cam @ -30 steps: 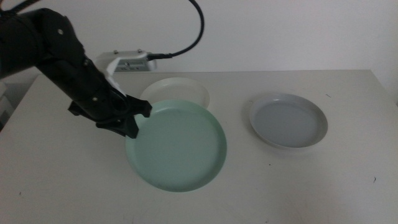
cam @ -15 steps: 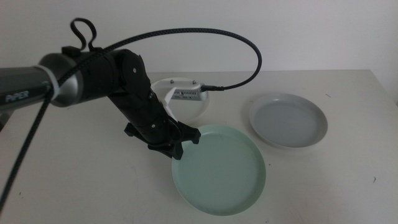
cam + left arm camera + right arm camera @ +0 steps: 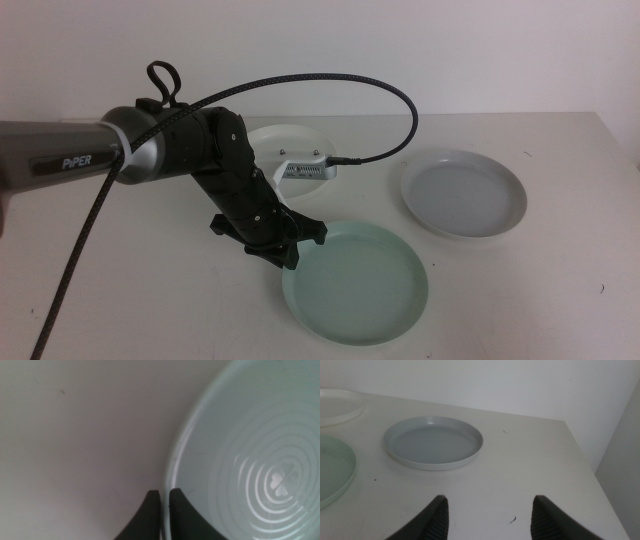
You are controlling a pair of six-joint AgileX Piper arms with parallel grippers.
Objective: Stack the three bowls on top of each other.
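Observation:
The mint green bowl (image 3: 360,284) lies near the table's front middle. My left gripper (image 3: 292,252) is shut on its left rim; the left wrist view shows the jaws (image 3: 163,497) pinching the rim of the green bowl (image 3: 250,460). The white bowl (image 3: 288,150) sits at the back, partly hidden behind the left arm. The pale grey-blue bowl (image 3: 463,193) sits at the right, apart from the others. It also shows in the right wrist view (image 3: 433,442). My right gripper (image 3: 487,510) is open and empty, waiting at the table's front, towards the right.
The left arm's black cable (image 3: 330,90) loops above the white bowl. The wrist camera box (image 3: 305,168) hangs over the white bowl's front edge. The table's right edge (image 3: 580,455) runs well clear of the grey-blue bowl.
My left gripper has carried the green bowl to the right and toward the front, then lowered it a little. The other two bowls have not moved.

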